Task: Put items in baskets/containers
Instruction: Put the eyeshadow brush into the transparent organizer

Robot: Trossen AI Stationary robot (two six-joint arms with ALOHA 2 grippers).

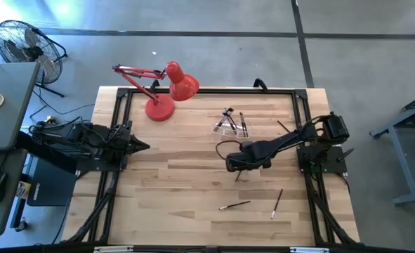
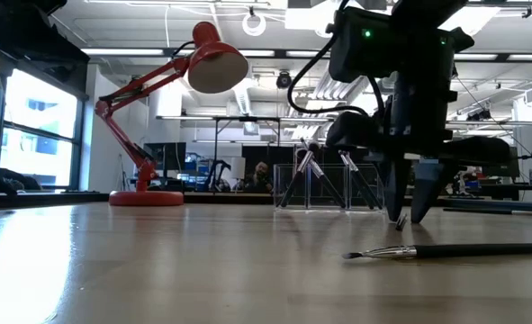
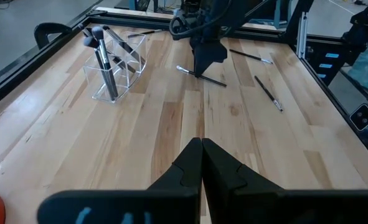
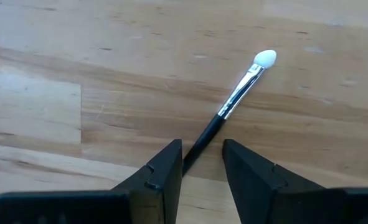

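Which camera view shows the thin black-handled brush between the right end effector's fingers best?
The right wrist view: the black-handled, silver-ferruled, white-tipped brush lies lengthwise between the open right end effector. The left wrist view shows it small; the high view mostly hides it; the low view is unclear.

A small clear plastic holder (image 1: 228,124) stands upright on the far half of the wooden table. A few thin brushes with dark handles and silver ferrules (image 3: 106,62) stand in it, leaning. One thin black-handled brush with a silver ferrule and a pale tip (image 4: 236,99) lies flat near the middle of the table. Two more dark thin brushes (image 1: 235,205) (image 1: 277,203) lie flat near the front edge, apart from each other. Another dark brush (image 1: 284,126) lies to the right of the holder.
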